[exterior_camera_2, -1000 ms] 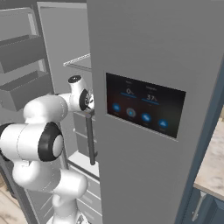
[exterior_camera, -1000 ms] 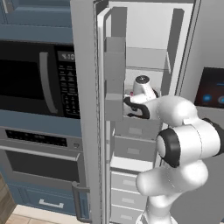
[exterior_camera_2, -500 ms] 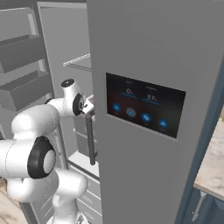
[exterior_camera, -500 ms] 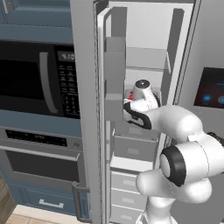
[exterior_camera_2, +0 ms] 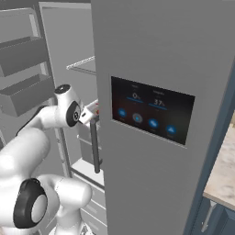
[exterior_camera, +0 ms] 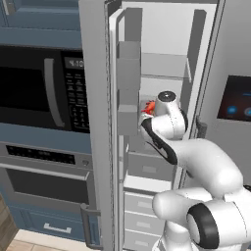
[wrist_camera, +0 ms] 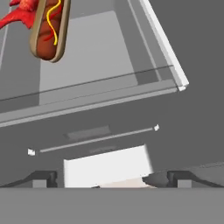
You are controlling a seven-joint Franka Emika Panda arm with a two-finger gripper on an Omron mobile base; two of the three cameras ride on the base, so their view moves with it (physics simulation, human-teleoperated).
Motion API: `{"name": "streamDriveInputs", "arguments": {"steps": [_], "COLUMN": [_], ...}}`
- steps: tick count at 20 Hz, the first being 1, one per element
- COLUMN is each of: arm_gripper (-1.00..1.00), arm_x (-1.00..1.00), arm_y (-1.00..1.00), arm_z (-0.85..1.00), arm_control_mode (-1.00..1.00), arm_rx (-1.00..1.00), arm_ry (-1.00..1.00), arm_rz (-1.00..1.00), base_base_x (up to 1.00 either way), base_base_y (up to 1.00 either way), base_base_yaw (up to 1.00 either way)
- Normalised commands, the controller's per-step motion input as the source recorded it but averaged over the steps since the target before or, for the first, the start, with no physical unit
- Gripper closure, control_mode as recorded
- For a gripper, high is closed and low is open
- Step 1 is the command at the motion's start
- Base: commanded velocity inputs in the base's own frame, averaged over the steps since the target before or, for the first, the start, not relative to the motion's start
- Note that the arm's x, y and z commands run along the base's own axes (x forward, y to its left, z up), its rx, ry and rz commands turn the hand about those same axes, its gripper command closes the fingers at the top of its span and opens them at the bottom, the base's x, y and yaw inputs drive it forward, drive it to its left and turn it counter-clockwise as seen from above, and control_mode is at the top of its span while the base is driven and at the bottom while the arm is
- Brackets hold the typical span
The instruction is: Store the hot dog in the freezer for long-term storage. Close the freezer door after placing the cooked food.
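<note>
While claw (wrist_camera: pixel 109 177) gapes empty, one hot dog (wrist_camera: pixel 49 28), one red lobster (wrist_camera: pixel 21 13), shelved.

Black-fronted built-in microwave (exterior_camera: pixel 41 90) at left, with a grey steel oven (exterior_camera: pixel 46 184) directly below it, both set in blue cabinetry. Dark touch screen (exterior_camera_2: pixel 151 110) with blue icons on a grey fridge door. Bright red lobster-shaped item (wrist_camera: pixel 22 11) lying on a clear shelf.

The dark touch screen (exterior_camera_2: pixel 151 110) on the grey fridge door shows small white numbers. The one at 1 o'clock looks like 37, the other like 0. The microwave (exterior_camera: pixel 37 88) clock is too blurry to read.
</note>
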Motion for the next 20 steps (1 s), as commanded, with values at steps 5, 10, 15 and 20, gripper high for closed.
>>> {"name": "streamDriveInputs", "arguments": {"steps": [5, 10, 15, 20], "arm_gripper": [-1.0, -1.0, -1.0, -1.0], "arm_x": [-0.67, -0.69, -0.82, -0.76], "arm_y": [0.0, 0.0, 0.0, 0.0], "arm_z": [0.31, 0.19, 0.23, 0.29], "arm_control_mode": [-1.0, -1.0, -1.0, -1.0], "arm_rx": [0.0, 0.0, 0.0, 0.0], "arm_ry": [0.03, 0.06, 0.07, 0.12], "arm_rz": [0.0, 0.0, 0.0, 0.0], "base_base_x": [0.0, 0.0, 0.0, 0.0], "base_base_y": [0.0, 0.0, 0.0, 0.0], "base_base_yaw": [0.0, 0.0, 0.0, 0.0]}}
